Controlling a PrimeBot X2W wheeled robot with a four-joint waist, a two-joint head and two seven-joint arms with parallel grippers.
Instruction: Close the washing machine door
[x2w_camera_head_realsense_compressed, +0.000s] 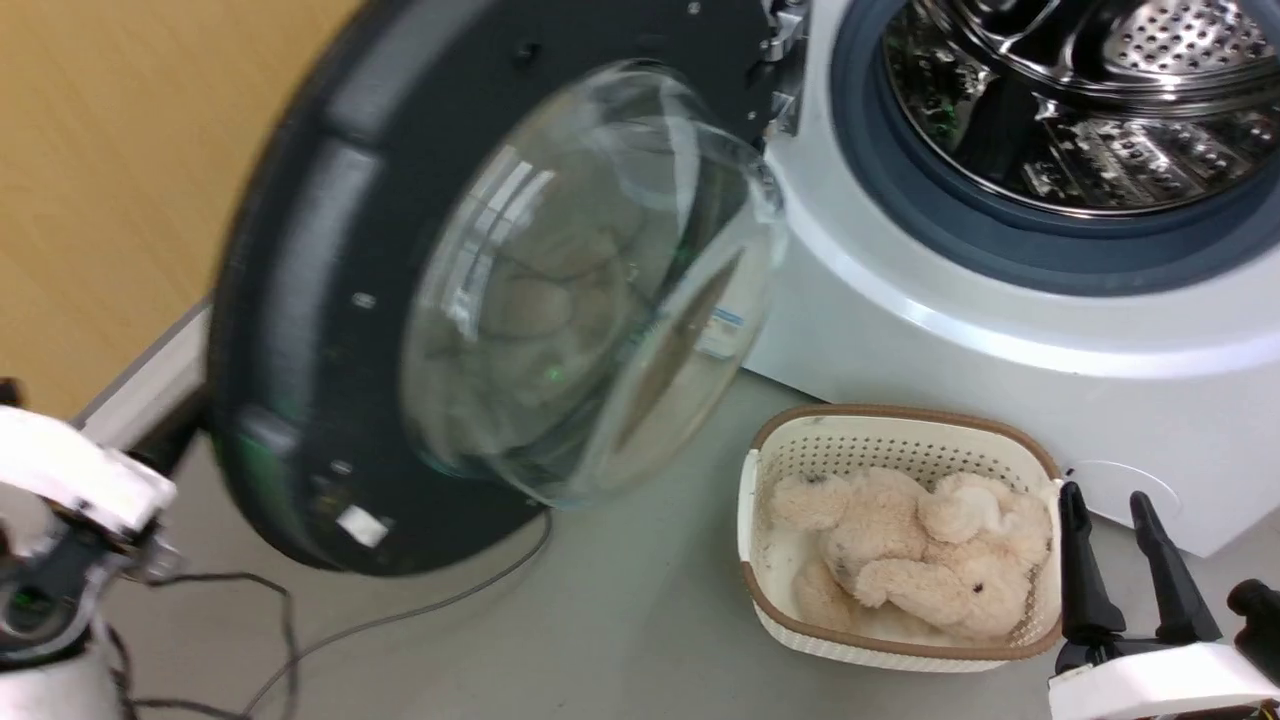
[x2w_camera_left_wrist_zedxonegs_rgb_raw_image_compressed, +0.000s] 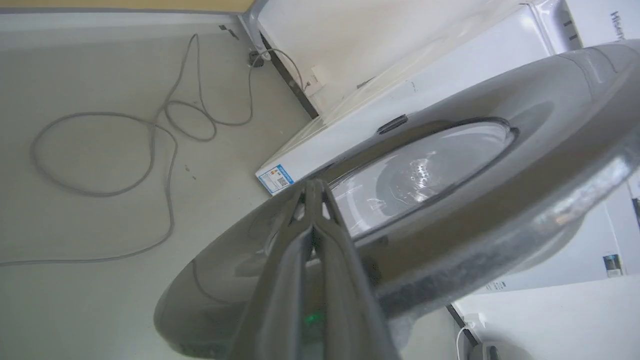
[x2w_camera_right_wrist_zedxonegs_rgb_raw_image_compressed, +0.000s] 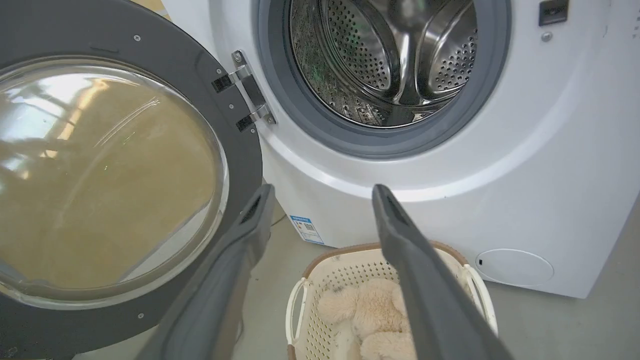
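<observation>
Left gripper (x2w_camera_left_wrist_zedxonegs_rgb_raw_image_compressed: 314, 187) has its fingers pinched together on nothing, just beside the glossy round washing machine door (x2w_camera_left_wrist_zedxonegs_rgb_raw_image_compressed: 500, 200), which is swung open. Right gripper (x2w_camera_right_wrist_zedxonegs_rgb_raw_image_compressed: 322, 192) is spread wide, empty, above a cream perforated basket (x2w_camera_right_wrist_zedxonegs_rgb_raw_image_compressed: 345, 272) on smooth grey floor (x2w_camera_head_realsense_compressed: 640, 620). Beyond it is the boxy white washing machine (x2w_camera_right_wrist_zedxonegs_rgb_raw_image_compressed: 550, 150), with a shiny steel drum (x2w_camera_right_wrist_zedxonegs_rgb_raw_image_compressed: 380, 60).

One washing machine (x2w_camera_head_realsense_compressed: 1000, 330) and one washing machine door (x2w_camera_head_realsense_compressed: 330, 300) are standing. One basket (x2w_camera_head_realsense_compressed: 760, 600) is holding beige plush (x2w_camera_head_realsense_compressed: 930, 560), number unclear. One cable (x2w_camera_left_wrist_zedxonegs_rgb_raw_image_compressed: 60, 261) is lying loose.
</observation>
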